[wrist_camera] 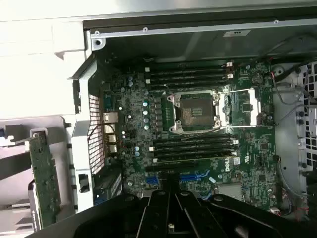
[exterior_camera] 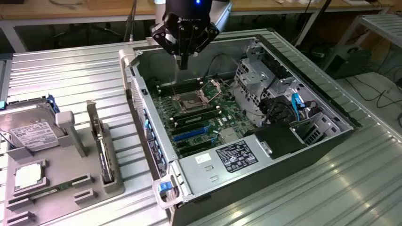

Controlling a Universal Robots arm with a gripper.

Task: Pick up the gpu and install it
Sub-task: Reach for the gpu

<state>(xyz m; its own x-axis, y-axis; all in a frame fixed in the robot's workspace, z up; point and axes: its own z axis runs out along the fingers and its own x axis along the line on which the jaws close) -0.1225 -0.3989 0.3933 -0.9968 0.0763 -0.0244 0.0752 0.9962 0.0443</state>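
Ribbed metal tabletop [exterior_camera: 69, 80] is bearing one open black computer case [exterior_camera: 301, 155], green Dell-marked motherboard [wrist_camera: 247, 148] inside; above it, black gripper [exterior_camera: 182, 63] is hanging, fingers pressed together, empty; beside it, one thin green gpu [exterior_camera: 99, 136] is standing edgewise.

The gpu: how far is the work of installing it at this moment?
Nothing looks done: the gpu stands upright in the grey holder beside the open computer case. In hand: nothing; the gripper hangs over the motherboard with jaws shut and empty. Left: picking the card up and installing it.
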